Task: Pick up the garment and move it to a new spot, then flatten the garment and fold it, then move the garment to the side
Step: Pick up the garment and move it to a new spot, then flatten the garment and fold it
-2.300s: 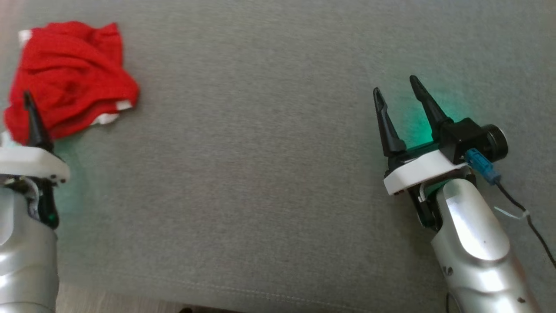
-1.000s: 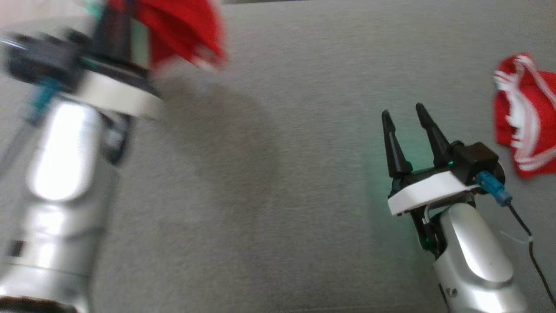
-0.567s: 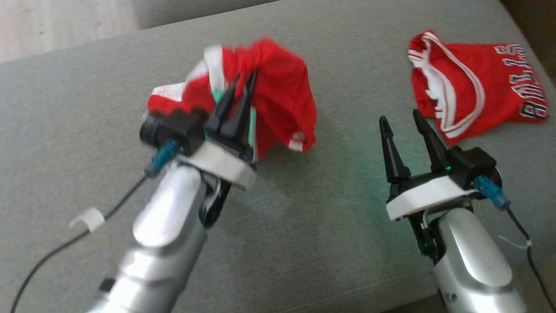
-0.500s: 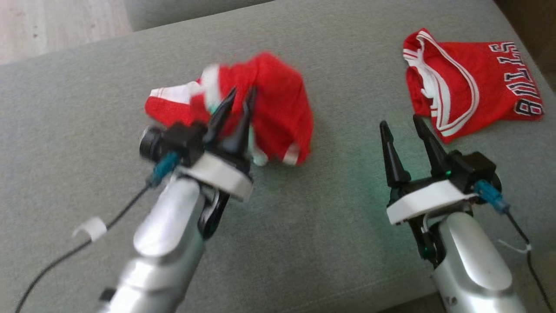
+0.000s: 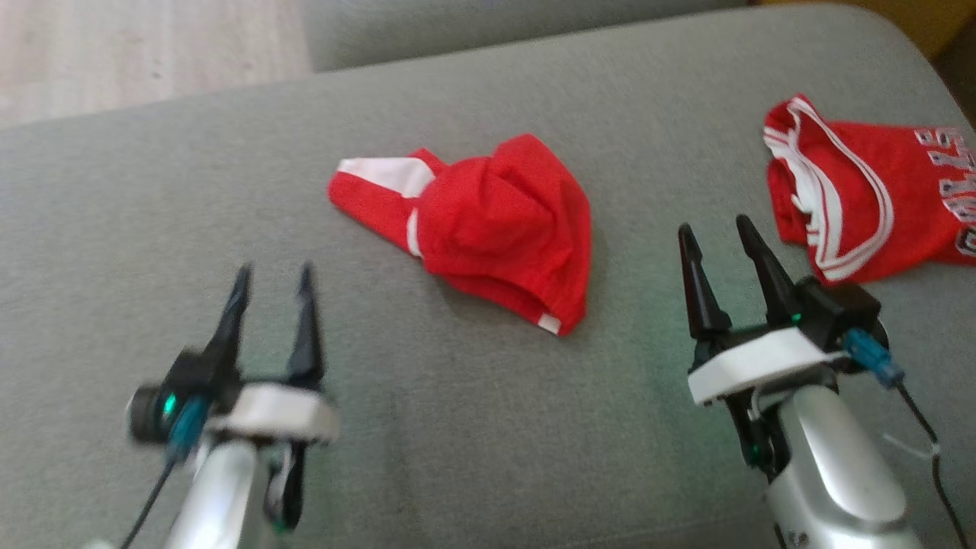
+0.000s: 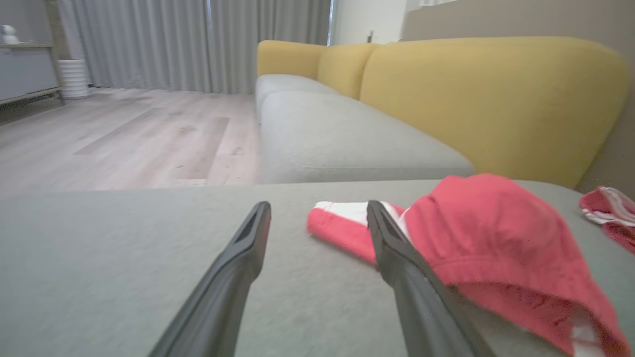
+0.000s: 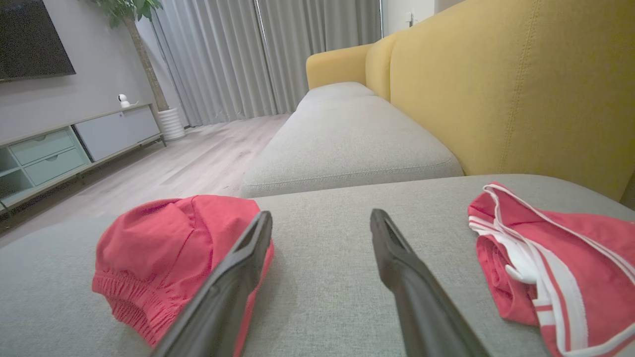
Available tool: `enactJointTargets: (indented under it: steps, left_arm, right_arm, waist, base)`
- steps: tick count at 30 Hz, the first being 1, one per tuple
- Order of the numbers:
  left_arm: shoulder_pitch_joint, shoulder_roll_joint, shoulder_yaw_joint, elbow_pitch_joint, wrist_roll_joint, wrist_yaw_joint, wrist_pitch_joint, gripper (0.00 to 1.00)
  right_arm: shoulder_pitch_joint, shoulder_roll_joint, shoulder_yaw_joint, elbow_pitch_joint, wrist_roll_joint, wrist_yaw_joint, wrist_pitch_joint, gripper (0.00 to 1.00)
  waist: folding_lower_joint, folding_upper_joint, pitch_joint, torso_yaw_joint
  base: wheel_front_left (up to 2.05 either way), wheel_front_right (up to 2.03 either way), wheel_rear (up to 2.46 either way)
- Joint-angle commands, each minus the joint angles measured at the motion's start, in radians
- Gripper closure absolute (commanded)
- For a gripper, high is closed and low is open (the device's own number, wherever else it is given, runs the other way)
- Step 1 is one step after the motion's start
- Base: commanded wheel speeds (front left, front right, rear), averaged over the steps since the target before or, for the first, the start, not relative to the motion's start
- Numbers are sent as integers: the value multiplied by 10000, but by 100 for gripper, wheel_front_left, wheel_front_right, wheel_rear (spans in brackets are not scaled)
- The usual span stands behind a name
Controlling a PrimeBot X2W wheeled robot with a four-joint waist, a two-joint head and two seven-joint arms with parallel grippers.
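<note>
Shorts, red with white trim, lie crumpled on the grey sofa cushion. Left gripper hovers near the shorts' left, fingers apart, empty; right gripper sits right of them, likewise spread, a red jersey just beyond.

Two red garments are counted: one crumpled garment and one lettered jersey. Two grippers are counted, the left gripper and the right gripper, each with two dark fingers, making four fingers in all. The sofa has three grey seat cushions, the near seat cushion, the middle seat cushion and the far seat cushion, and three yellow back cushions; the room beyond holds one low cabinet, one wall-mounted screen, one potted plant and one small white camera.
</note>
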Motion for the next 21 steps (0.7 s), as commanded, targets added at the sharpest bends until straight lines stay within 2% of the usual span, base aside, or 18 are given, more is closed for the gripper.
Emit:
enactJointTargets:
  steps: [1,9,13,21]
  left_arm:
    - [254,186,671,-568,229,156,-51,0]
    - [2316,-20,1855,-1461,875,238,-51,0]
    - [3035,-131,2031,-1730,1013,223,-51,0]
    - [3289,-189,2108,-1922,1078,199,-51,0]
  right_arm:
    - [121,55,140,-269,20,65,-109,0]
    - [650,55,198,-33,55,65,-109,0]
    - [879,55,217,36,63,65,-109,0]
    - [999,55,131,84,-13,65,-109,0]
  waist:
    - [0,-1,-403,381]
    - [0,-1,-1010,762]
    - [0,-1,-1131,846]
    - [0,-1,-1144,944]
  base:
    - [0,0,0]
    - [0,0,0]
    - [0,0,0]
    - [0,0,0]
